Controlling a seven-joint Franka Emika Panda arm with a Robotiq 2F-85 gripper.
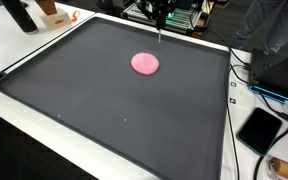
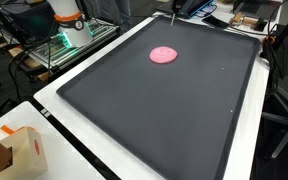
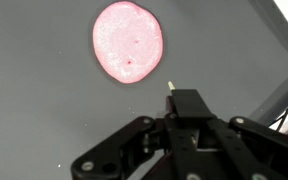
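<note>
A flat pink disc [image 1: 145,63] [image 2: 164,54] [image 3: 128,40] lies on a large black mat [image 1: 104,115] [image 2: 164,125] [image 3: 34,100], toward its far side. My gripper [image 3: 181,100] [image 1: 161,12] hangs just beyond the disc, near the mat's far edge. Its fingers are shut on a thin pale stick [image 3: 169,85] [image 1: 160,35] that points down at the mat. In the wrist view the stick's tip shows just past the closed fingers, a short way to the lower right of the disc and not touching it.
The mat covers a white table. A dark tablet [image 1: 260,129] and cables [image 1: 246,75] lie beside one edge. A cardboard box [image 2: 19,150] stands at a table corner. An orange and white object [image 2: 67,15] and green-lit equipment [image 2: 59,45] stand off the table.
</note>
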